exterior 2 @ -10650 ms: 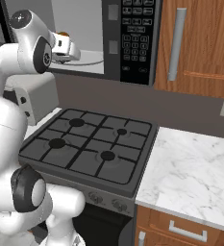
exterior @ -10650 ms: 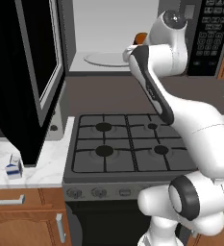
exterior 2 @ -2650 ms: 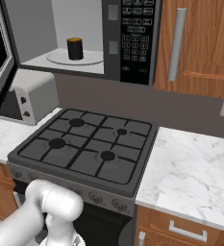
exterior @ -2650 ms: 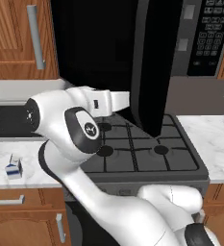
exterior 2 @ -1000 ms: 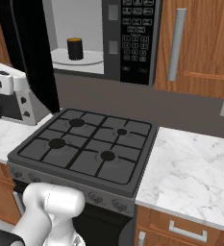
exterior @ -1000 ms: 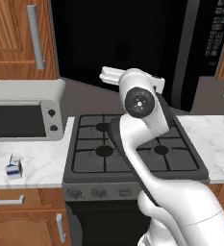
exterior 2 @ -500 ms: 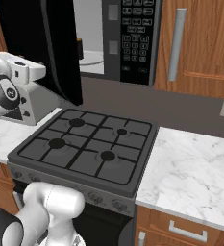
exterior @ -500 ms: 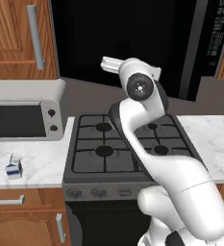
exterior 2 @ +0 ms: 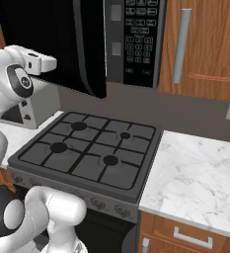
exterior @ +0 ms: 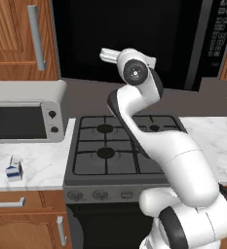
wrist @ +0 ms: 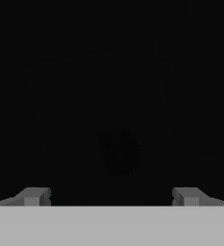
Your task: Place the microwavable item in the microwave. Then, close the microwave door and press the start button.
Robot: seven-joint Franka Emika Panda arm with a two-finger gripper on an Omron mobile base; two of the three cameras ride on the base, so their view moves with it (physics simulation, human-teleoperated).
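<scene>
The black microwave (exterior 2: 136, 39) hangs above the stove, its keypad strip on the right. The microwave door (exterior: 134, 34) spans nearly the whole front; in the right base view its free edge (exterior 2: 99, 49) still stands a little out from the keypad strip. My gripper (exterior: 105, 53) (exterior 2: 48, 63) is against the door's outer face, open with nothing between its fingers. In the hand view the fingertips (wrist: 34, 196) stand wide apart in front of the dark glass. The microwavable item is hidden behind the door; only a dim darker shape (wrist: 118, 151) shows through the glass.
A black gas stove (exterior: 120, 146) lies below. A silver-grey countertop oven (exterior: 25, 112) and a small milk carton (exterior: 13, 168) stand on the left counter. Marble counter (exterior 2: 200, 168) stretches to the right. Wooden cabinets with long handles (exterior 2: 180, 44) flank the microwave.
The door has swung further toward shut with my hand against its outer face. The lit interior and the cup, visible a second ago, are now covered by the door.
</scene>
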